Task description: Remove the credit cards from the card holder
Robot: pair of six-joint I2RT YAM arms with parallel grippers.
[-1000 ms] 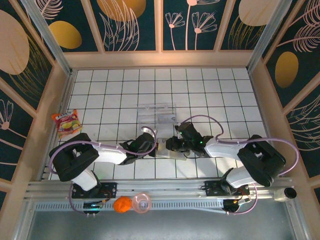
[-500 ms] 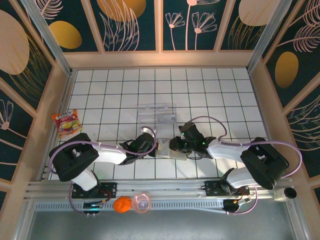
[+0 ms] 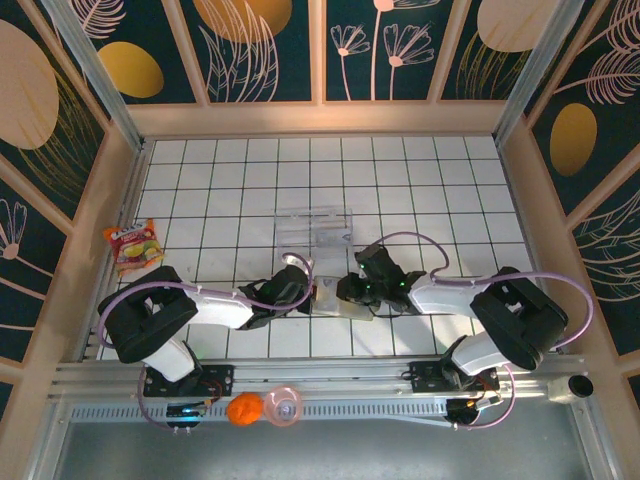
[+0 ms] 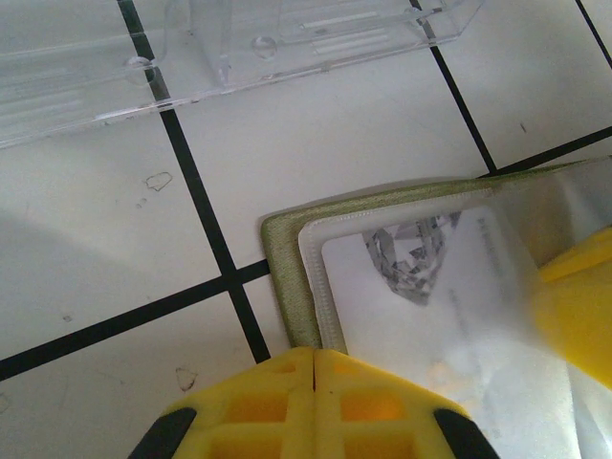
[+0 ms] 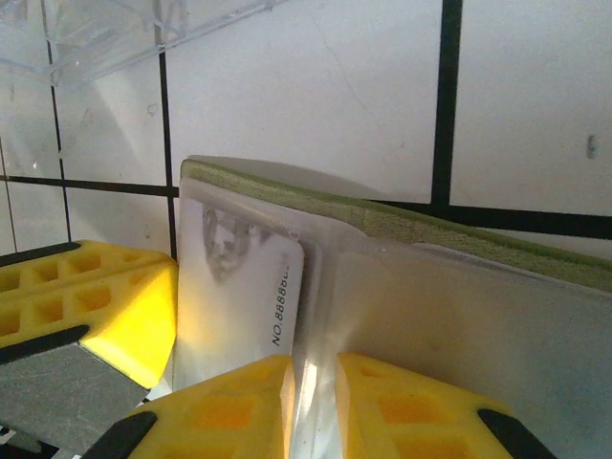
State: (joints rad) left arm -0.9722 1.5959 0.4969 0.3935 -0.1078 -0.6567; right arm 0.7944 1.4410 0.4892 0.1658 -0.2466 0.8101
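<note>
Fingers (image 4: 258, 402) of the left tool (image 4: 316, 368) are clenched together at the left edge of the open card holder (image 4: 287, 287), which lies on the tiled worktop (image 3: 220, 190) near a clear tray (image 3: 314, 226). One credit card (image 4: 421, 316) sits in its pocket. The right tool (image 5: 316, 382) is closing on its inner clear layer.

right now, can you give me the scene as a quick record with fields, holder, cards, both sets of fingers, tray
card holder: open, pale inside up
credit card: inside a clear pocket, not yet out
left fingers: shut, at the holder's corner
right fingers: nearly shut on a thin pale layer of the holder
clear tray: beyond the holder, not touching it
</note>
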